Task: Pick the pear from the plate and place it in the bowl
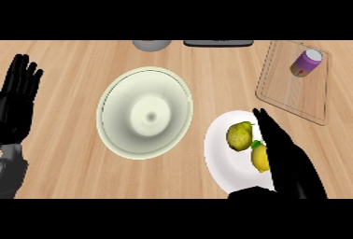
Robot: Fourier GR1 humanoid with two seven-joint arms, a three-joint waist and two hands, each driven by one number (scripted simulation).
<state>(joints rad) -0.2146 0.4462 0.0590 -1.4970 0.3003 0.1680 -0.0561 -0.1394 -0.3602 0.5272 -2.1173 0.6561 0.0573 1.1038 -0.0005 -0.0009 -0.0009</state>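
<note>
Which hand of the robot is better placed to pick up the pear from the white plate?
The right hand: it is already over the round white plate, its straight fingers beside the yellow-green pear. The left hand rests open at the counter's far left edge, beyond the pale green bowl.

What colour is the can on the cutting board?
Purple can with a pale top, seen in the head view.

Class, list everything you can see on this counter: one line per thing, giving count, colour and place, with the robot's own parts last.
bowl: one, pale green-white, counter's centre
plate: one, white, right of the bowl
pear: one, yellow-green, on the plate
lemon: one, yellow, on the plate, partly behind the right hand
cutting board: one, wooden, upper right
can: one, purple, on the cutting board
grey object: one, top edge, cut off
dark object: one, top edge, cut off
left hand: one, black, open, left edge, resting
right hand: one, black, open, over the plate
</note>
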